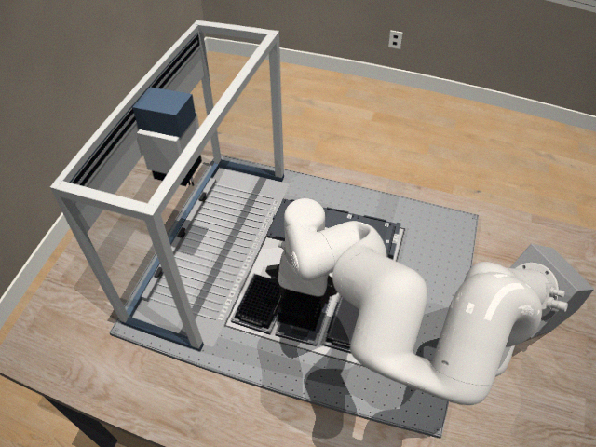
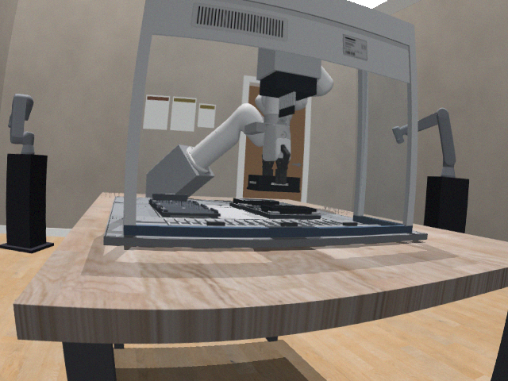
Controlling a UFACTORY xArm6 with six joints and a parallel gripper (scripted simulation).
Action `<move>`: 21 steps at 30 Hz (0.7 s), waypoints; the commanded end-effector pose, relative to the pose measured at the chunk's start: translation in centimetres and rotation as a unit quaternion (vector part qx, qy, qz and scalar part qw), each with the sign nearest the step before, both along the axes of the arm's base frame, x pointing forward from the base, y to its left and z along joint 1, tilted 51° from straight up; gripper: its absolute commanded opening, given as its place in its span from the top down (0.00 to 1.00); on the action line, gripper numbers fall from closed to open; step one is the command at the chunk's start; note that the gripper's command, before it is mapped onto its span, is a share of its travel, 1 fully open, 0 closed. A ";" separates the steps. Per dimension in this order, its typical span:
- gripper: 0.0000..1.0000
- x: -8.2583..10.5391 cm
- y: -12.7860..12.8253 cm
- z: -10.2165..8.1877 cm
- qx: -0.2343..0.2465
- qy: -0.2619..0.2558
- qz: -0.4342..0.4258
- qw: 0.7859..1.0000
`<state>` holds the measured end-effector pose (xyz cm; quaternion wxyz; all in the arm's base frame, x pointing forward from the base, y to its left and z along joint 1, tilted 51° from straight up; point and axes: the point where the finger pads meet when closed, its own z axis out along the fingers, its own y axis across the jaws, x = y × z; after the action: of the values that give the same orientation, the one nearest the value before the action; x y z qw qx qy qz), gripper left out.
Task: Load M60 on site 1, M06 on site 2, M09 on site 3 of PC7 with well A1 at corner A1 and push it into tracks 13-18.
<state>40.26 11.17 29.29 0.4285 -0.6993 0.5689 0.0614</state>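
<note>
My gripper (image 2: 275, 174) points straight down and is shut on the M09 deep-well block (image 2: 272, 182), a thick dark block held level well above the row of nests (image 2: 279, 209). In the overhead view my wrist hides the fingers, and the dark block (image 1: 299, 307) shows below it over the middle nest. M06, the 96-well plate (image 1: 259, 302), lies in the nest nearest the rails. The nest nearest the arm's base (image 1: 341, 331) is mostly hidden by my arm. The carrier PC7 (image 1: 346, 220) lies on the apron, largely hidden; it also shows in the low view (image 2: 184, 206).
The loading rails (image 1: 216, 240) lie under a white gantry frame (image 1: 158, 192) with a pipetting head (image 1: 166, 129) at the rear. Small dark blocks (image 1: 182, 232) stand behind the tracks. The arm's base (image 1: 553, 283) is at the right.
</note>
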 end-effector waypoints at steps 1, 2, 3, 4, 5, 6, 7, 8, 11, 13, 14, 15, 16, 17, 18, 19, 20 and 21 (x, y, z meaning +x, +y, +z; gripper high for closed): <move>1.00 -0.4 -0.7 0.7 0.000 -0.001 0.000 1.000; 1.00 -0.4 -0.8 0.8 0.000 -0.001 0.000 1.000; 1.00 -0.5 -0.9 0.9 0.000 -0.001 0.000 1.000; 1.00 -0.6 -1.0 1.0 0.000 -0.001 0.000 1.000; 1.00 -0.6 -1.1 1.1 0.000 -0.001 0.000 1.000; 1.00 -0.6 -1.1 1.1 0.000 -0.001 0.000 1.000; 1.00 -0.6 -1.1 1.1 0.000 -0.001 0.000 1.000; 1.00 -0.7 -1.3 1.3 0.000 -0.001 0.000 1.000; 1.00 -0.9 -1.6 1.6 0.000 -0.001 0.000 1.000; 1.00 -1.0 -1.8 1.8 0.000 -0.001 0.000 1.000; 1.00 -1.1 -1.9 1.9 0.000 -0.001 0.000 1.000; 1.00 -1.2 -2.0 2.0 0.000 -0.001 0.000 1.000; 1.00 -1.2 -2.1 2.1 0.000 -0.001 0.000 1.000; 1.00 -1.3 -2.3 2.2 0.000 -0.001 0.000 1.000; 1.00 -1.4 -2.4 2.3 0.000 -0.001 0.000 1.000; 1.00 -1.4 -2.5 2.4 0.000 -0.001 0.000 1.000; 1.00 -1.5 -2.6 2.5 0.000 -0.001 0.000 1.000; 1.00 -1.6 -2.7 2.6 0.000 -0.001 0.000 1.000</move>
<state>39.00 9.07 31.26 0.4285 -0.6993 0.5689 0.0614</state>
